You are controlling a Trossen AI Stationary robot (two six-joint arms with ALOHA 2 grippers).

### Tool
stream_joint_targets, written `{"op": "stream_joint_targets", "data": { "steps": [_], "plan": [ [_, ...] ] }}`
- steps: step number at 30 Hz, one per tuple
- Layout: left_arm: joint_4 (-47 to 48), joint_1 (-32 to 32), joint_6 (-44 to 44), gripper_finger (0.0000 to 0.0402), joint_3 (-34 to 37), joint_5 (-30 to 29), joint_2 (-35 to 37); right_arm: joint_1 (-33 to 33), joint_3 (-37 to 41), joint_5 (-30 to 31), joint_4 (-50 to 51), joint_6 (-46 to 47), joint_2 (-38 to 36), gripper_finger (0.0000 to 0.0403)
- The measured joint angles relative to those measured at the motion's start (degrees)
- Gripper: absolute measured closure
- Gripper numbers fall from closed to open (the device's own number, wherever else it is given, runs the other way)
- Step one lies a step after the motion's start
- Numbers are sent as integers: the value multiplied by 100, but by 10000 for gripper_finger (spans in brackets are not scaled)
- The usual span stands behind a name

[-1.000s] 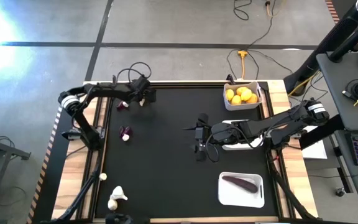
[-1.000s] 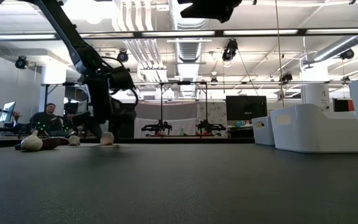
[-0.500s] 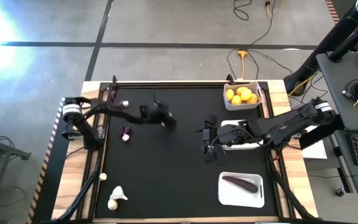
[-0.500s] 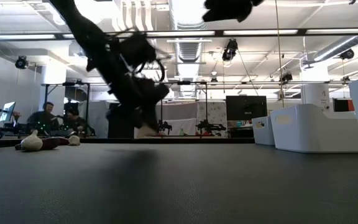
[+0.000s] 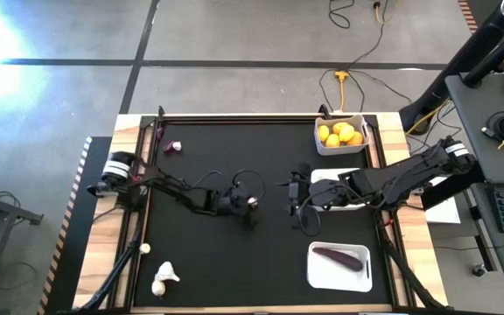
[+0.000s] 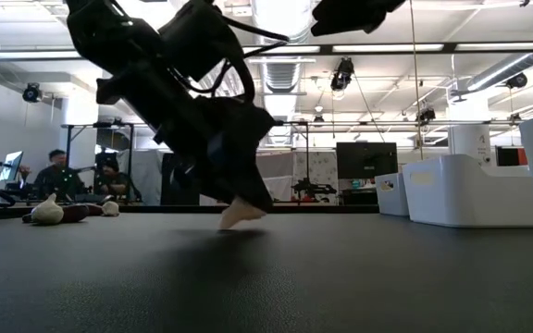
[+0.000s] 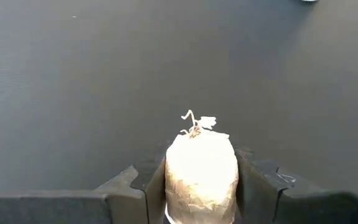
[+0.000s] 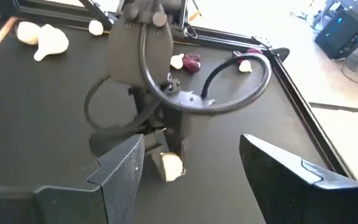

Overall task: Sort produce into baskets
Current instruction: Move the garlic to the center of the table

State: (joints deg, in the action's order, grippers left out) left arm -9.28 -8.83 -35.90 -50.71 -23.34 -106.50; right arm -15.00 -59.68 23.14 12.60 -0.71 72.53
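garlic bulb (image 7: 201,167) clamped in left end effector (image 5: 250,204), right end effector (image 5: 297,194) apart, empty

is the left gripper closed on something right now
Yes. The left gripper is shut on a garlic bulb; the left wrist view shows both fingers against it.

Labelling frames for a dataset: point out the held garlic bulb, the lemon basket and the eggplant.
garlic bulb (image 7: 201,168), left wrist view, middle of its papery body.
lemon basket (image 5: 363,136), high view, right rim.
eggplant (image 5: 339,256), high view, middle of its body.
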Motion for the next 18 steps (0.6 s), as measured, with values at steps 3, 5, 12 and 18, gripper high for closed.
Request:
{"op": "stream_joint_targets", "data": {
  "steps": [3, 5, 12, 18],
  "plan": [
    [9, -10, 2, 249, -31, -13, -52, 2, 0, 4, -68, -31, 0, 147],
    [144, -8, 1, 230, -23, -13, 1, 2, 7, 2, -59, -34, 0, 146],
    [1452, 232, -106, 148, -22, -18, 654, 2, 39, 2, -48, -159, 0, 147],
    [3050, 259, -857, 112, -25, -13, 1405, 2, 44, 4, -64, -186, 0, 147]
  ]
}}
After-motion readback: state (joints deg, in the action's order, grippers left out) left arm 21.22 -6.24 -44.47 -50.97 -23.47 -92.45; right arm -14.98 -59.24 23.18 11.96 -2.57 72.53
